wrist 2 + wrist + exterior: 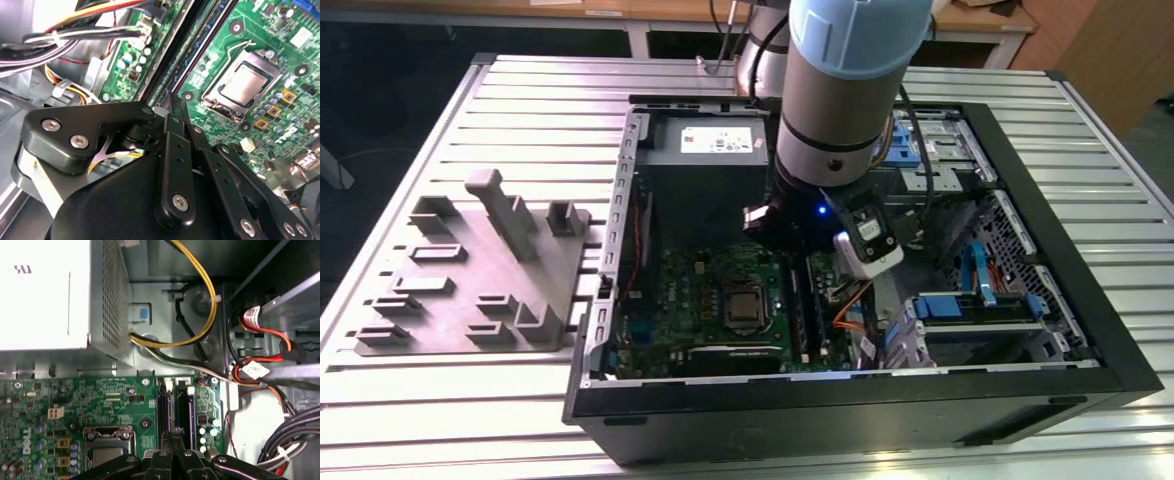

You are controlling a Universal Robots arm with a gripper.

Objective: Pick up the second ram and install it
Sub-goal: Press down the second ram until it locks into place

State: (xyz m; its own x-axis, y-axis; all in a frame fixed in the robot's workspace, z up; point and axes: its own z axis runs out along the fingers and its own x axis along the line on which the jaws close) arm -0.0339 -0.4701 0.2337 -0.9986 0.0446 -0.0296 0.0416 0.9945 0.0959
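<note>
My gripper (pixel 173 102) is shut, its black fingertips pressed together directly over the dark memory slots (pixel 167 60) on the green motherboard (pixel 280 45). In the first wrist view the gripper (pixel 172 433) sits at the near end of those slots (pixel 175 405). I cannot tell the second ram apart from the dark slot lines under the fingertips. In the exterior view the arm (pixel 834 120) reaches down into the open computer case (pixel 854 400), above the slots (pixel 807 310).
A grey moulded tray (pixel 467 270) lies on the table at the exterior view's left. Inside the case are the processor socket (pixel 744 300), the power supply (pixel 45 295), yellow and black cables (pixel 200 295) and blue drive bays (pixel 987 305).
</note>
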